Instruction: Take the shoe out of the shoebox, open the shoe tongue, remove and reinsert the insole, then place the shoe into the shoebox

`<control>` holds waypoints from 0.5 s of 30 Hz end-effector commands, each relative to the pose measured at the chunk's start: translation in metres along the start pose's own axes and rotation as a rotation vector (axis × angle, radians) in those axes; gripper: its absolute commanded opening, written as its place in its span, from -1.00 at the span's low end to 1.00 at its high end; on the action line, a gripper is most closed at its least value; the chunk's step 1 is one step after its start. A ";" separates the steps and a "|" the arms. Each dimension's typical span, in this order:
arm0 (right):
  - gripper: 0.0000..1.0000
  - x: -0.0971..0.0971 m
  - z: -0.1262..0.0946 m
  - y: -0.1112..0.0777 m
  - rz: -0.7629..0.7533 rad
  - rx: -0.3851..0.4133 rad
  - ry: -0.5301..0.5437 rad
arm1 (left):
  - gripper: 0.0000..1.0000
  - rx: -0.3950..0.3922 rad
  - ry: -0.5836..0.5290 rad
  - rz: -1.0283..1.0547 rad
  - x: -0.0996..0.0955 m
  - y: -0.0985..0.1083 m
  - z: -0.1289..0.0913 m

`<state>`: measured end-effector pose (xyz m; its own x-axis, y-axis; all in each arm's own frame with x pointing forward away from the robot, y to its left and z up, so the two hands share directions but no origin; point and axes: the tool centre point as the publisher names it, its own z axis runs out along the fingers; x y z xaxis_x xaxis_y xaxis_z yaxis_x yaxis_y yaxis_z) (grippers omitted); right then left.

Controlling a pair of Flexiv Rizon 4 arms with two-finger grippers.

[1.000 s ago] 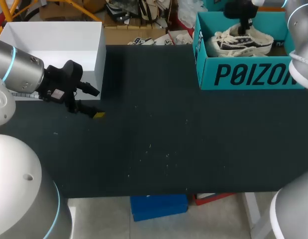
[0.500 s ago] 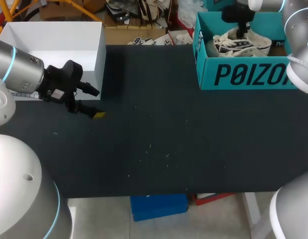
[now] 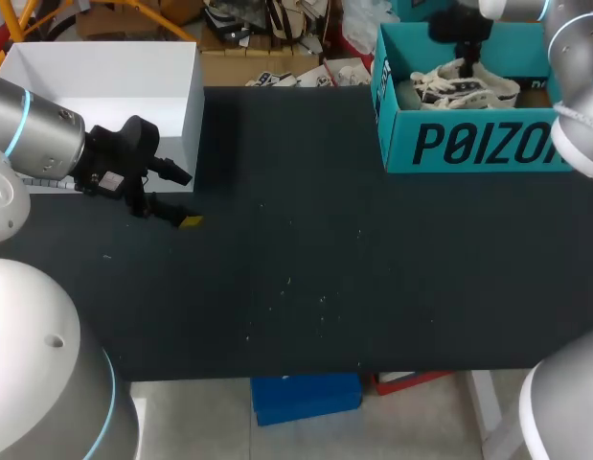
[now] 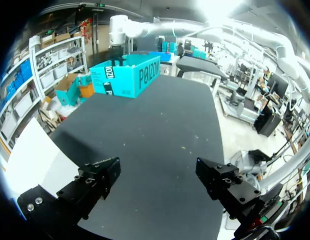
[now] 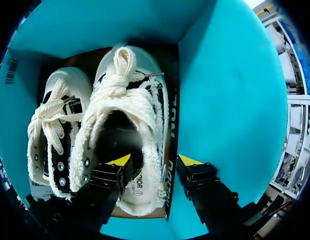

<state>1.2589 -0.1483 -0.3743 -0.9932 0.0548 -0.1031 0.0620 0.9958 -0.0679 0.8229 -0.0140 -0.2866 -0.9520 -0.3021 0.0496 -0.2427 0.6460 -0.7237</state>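
Right wrist view: shoe, white with thick cream laces and frayed trim, lies sole-down in the teal shoebox, close along one inner wall. Second shoe of the same kind sits beside it, on the side away from that wall, pointing the same way. Cardboard floor of the shoebox shows past the toes.

Right end effector hangs over the shoe's heel end with fingers spread. One yellow tip is over the shoe's dark opening, the other over the teal wall, and the shoe's side wall is between them. No squeeze visible, so it reads as parted, not gripping.

Head view: shoebox stands at the far right corner of the tabletop, top open, with the right arm coming down into it.

Left end effector is near the tabletop's left edge, fingers wide apart, holding nothing; left wrist view shows bare dark surface between them. White box, open-topped, sits at the far left corner, just behind the left end effector.
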 end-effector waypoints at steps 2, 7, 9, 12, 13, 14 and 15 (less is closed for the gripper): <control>1.00 0.008 -0.039 -0.010 0.017 0.025 0.116 | 1.00 -0.005 -0.001 -0.001 0.001 -0.001 0.001; 0.91 0.020 -0.076 -0.019 0.043 0.057 0.070 | 1.00 -0.005 -0.001 -0.001 0.001 -0.001 0.001; 0.90 0.025 -0.089 -0.020 0.048 0.066 0.055 | 1.00 -0.005 -0.001 -0.001 0.001 -0.001 0.001; 0.41 0.035 -0.115 -0.023 0.069 0.088 0.018 | 1.00 -0.005 -0.001 -0.001 0.001 -0.001 0.001; 0.17 0.038 -0.123 -0.023 0.078 0.093 0.003 | 1.00 -0.005 -0.001 -0.001 0.001 -0.001 0.001; -0.03 0.041 -0.131 -0.023 0.085 0.097 -0.009 | 1.00 -0.005 -0.001 -0.001 0.001 -0.001 0.001; -0.12 0.044 -0.139 -0.023 0.094 0.099 -0.023 | 1.00 -0.005 -0.001 -0.001 0.001 -0.001 0.001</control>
<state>1.2393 -0.1669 -0.3010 -0.9872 0.1541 -0.0407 0.1586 0.9749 -0.1563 0.8229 -0.0140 -0.2866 -0.9520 -0.3021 0.0496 -0.2427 0.6460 -0.7237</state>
